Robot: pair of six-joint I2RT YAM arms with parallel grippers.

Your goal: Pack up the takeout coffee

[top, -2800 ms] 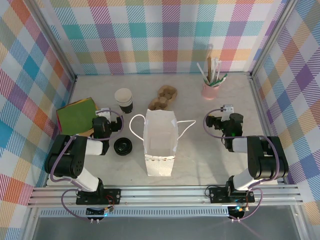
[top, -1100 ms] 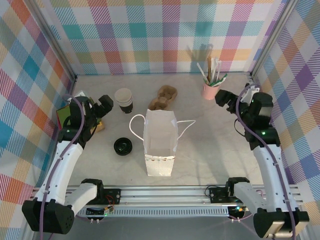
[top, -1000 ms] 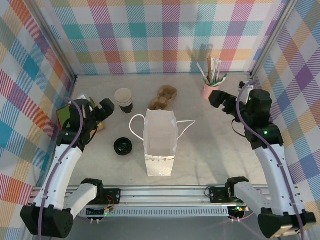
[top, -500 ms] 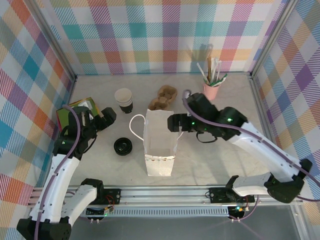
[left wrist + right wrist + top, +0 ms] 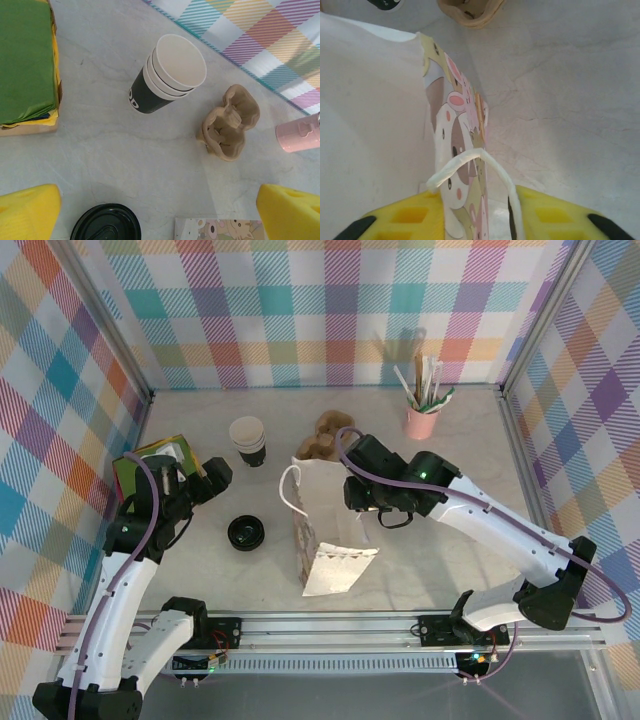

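One round, glossy black cup lid [image 5: 246, 532]

bag [image 5: 320, 535] white, cartoon-animal print | loose lid [image 5: 246, 532] black | cup stack [image 5: 167, 75] dark, cream inside | walls [image 5: 330, 310] pastel plaid

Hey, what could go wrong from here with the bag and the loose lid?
The paper bag looks tilted, with the right gripper straddling its wall and handle; a pull might topple it or collapse its mouth. The loose lid lies close beside it, so a sliding bag could push it away.
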